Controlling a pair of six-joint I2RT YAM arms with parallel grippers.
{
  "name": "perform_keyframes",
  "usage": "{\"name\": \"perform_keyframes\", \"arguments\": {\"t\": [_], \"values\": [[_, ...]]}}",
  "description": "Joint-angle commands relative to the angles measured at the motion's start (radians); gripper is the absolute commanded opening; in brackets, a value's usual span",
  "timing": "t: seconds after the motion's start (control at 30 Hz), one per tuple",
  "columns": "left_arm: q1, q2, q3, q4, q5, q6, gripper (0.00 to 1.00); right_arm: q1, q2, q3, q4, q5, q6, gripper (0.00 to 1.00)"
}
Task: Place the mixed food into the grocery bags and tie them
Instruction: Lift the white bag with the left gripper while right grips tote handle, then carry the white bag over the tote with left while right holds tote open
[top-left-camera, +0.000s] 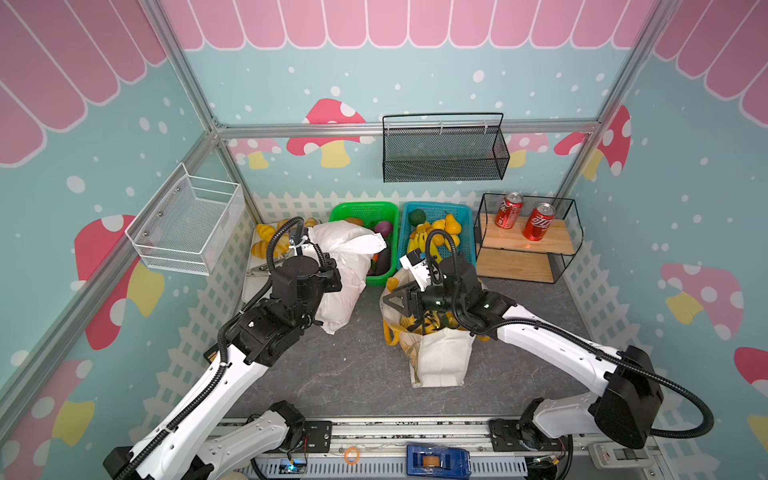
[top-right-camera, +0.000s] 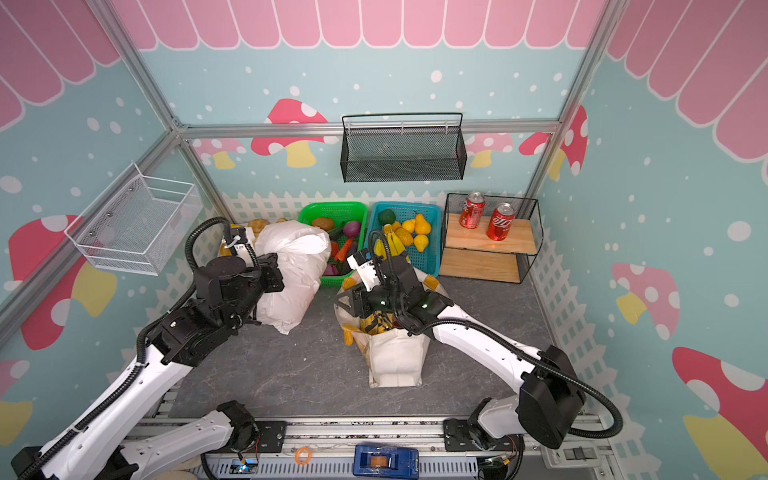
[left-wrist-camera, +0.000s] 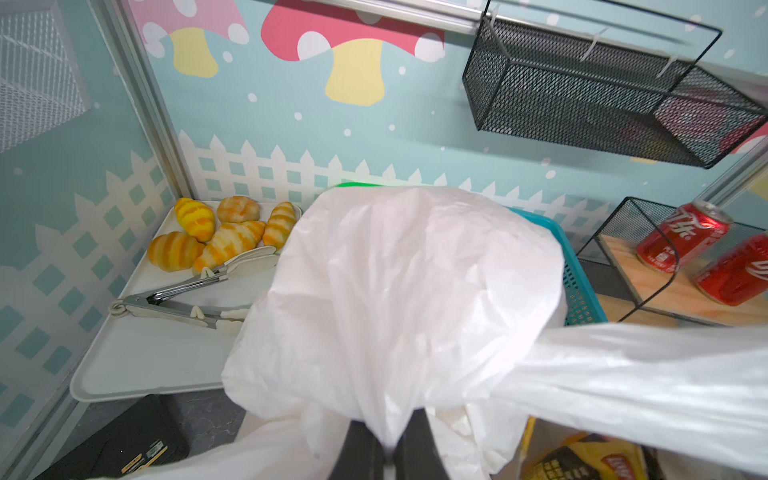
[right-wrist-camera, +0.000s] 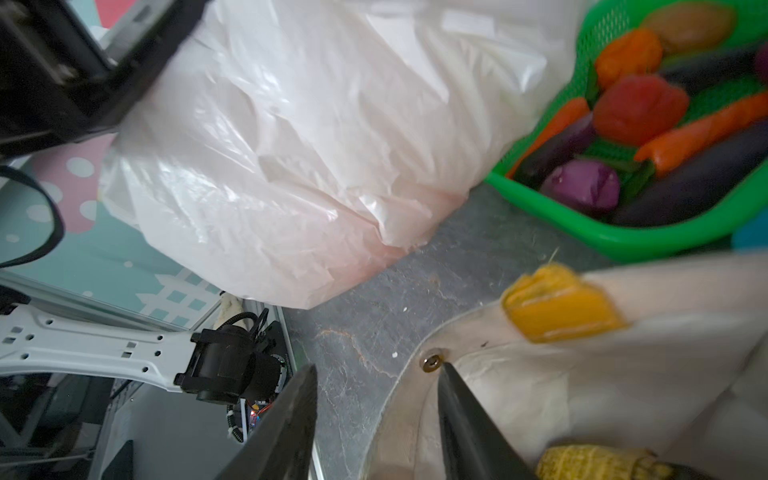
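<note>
Two bags — one pinched, one free
Left claw (left-wrist-camera: 386, 455) clamps the plastic bag (left-wrist-camera: 399, 291) film, likely propping it up; right claw (right-wrist-camera: 376, 370) gapes empty over the tote (right-wrist-camera: 665, 374) rim.

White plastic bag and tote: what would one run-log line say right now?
left pincer: shut on white plastic bag | right pincer: open at cloth tote rim | snack packet: in tote

Left hand (left-wrist-camera: 385, 449) clamped, right hand (right-wrist-camera: 376, 370) parted.
</note>
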Motion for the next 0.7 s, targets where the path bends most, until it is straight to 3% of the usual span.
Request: {"name": "perform_keyframes", "arguments": {"t": [0.0, 0.1, 0.23, 0.37, 0.5, 0.67], "values": [[-0.034, -0.030, 0.058, -0.006, 0.033, -0.071, 0.00, -0.021, -0.068, 0.059, -0.123, 0.030, -0.125, 0.58], [-0.099, -0.043, 0.098, 0.013, 0.027, -0.085, 0.00, -0.076, -0.136, 0.069, -0.230, 0.093, -0.190, 0.62], [-0.236, -0.015, 0.160, 0.087, 0.034, -0.105, 0.00, -0.239, -0.235, 0.030, -0.345, 0.176, -0.231, 0.68], [-0.366, 0.059, 0.194, 0.220, 0.049, -0.130, 0.00, -0.380, -0.321, -0.061, -0.428, 0.349, -0.249, 0.75], [-0.448, 0.152, 0.212, 0.363, 0.069, -0.143, 0.00, -0.472, -0.345, -0.171, -0.438, 0.310, -0.233, 0.76], [-0.496, 0.265, 0.227, 0.533, 0.039, -0.139, 0.00, -0.486, -0.354, -0.257, -0.406, 0.303, -0.229, 0.69]]}}
